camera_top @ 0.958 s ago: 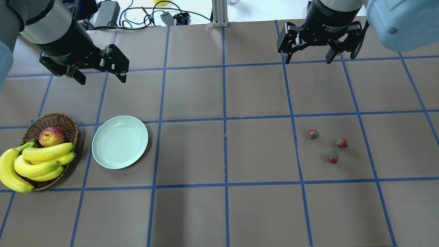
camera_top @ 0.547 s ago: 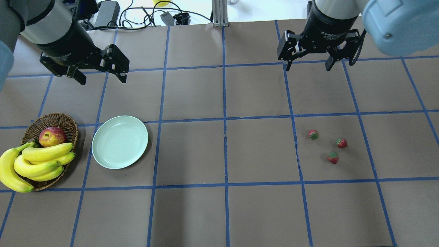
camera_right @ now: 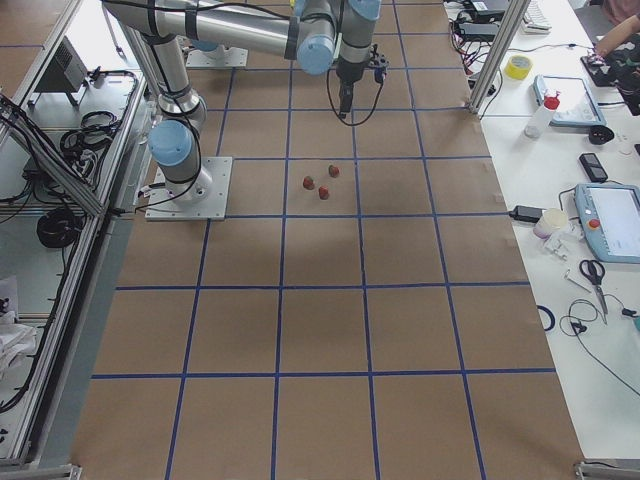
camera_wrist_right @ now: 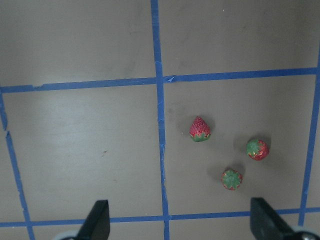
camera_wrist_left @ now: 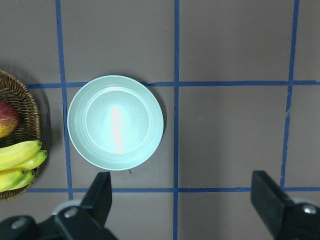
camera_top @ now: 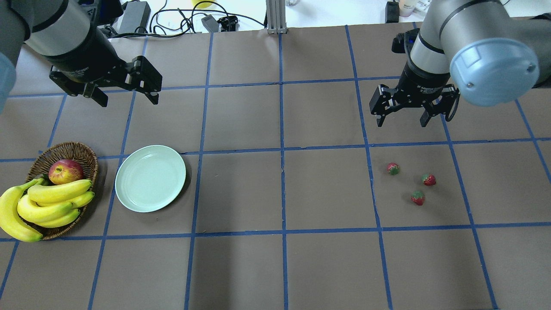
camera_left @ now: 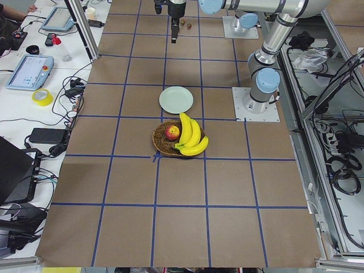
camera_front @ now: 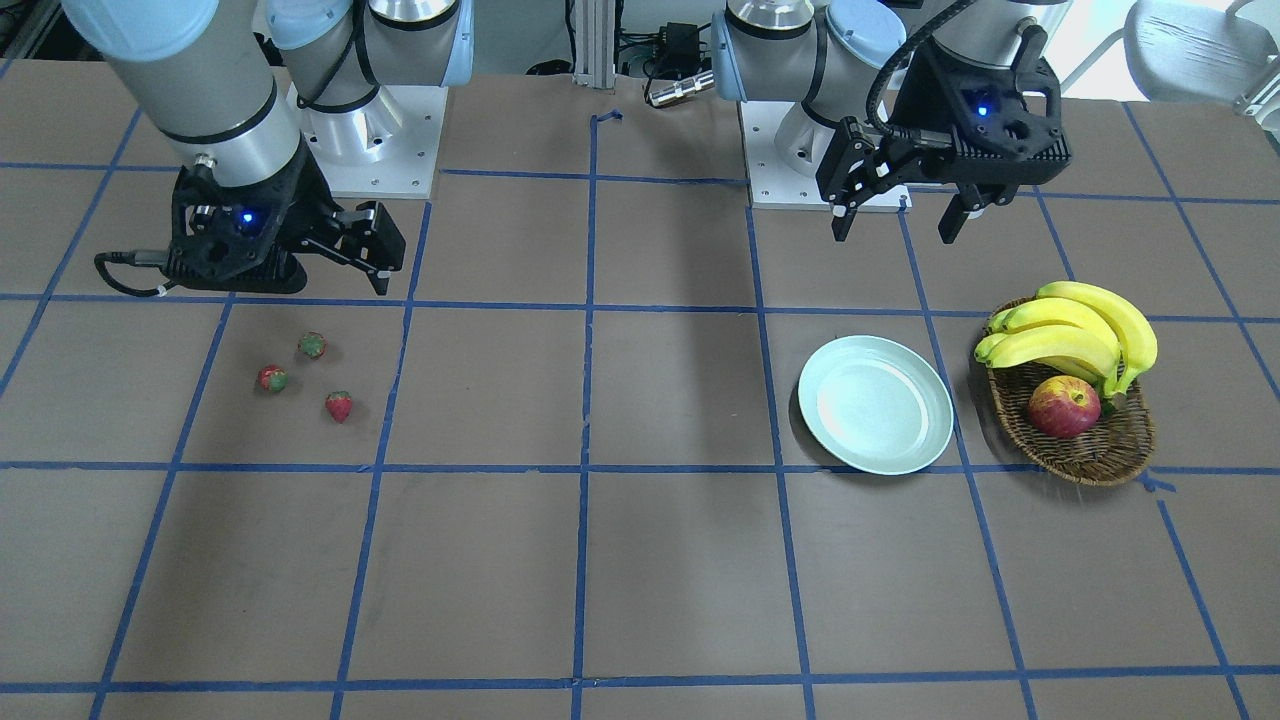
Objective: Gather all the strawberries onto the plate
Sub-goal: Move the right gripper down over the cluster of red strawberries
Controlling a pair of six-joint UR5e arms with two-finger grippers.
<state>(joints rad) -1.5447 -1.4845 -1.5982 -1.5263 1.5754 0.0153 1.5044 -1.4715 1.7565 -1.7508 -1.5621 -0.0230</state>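
Hovering near three small red strawberries (camera_top: pixel 418 197) clustered on the brown table (camera_top: pixel 241 189), the right gripper (camera_top: pixel 402 122) is held with fingers (camera_top: pixel 379 119) spread, seemingly for a first pick; the round mint-green plate (camera_top: pixel 150 178) lies well apart, near the empty, released left gripper (camera_top: pixel 129 101).

Ahead of the black right gripper (camera_top: pixel 402 124), red strawberries (camera_top: pixel 418 197), green-topped. Ahead of the black left gripper (camera_top: pixel 129 102), pale mint plate (camera_top: pixel 150 178), brown woven basket (camera_top: pixel 86 154), yellow bananas (camera_top: pixel 56 192), red-yellow apple (camera_top: pixel 65 171). Brown table (camera_top: pixel 241 189), blue grid (camera_top: pixel 282 189).

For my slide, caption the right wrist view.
Open right gripper looking down at three separate strawberries on the table.
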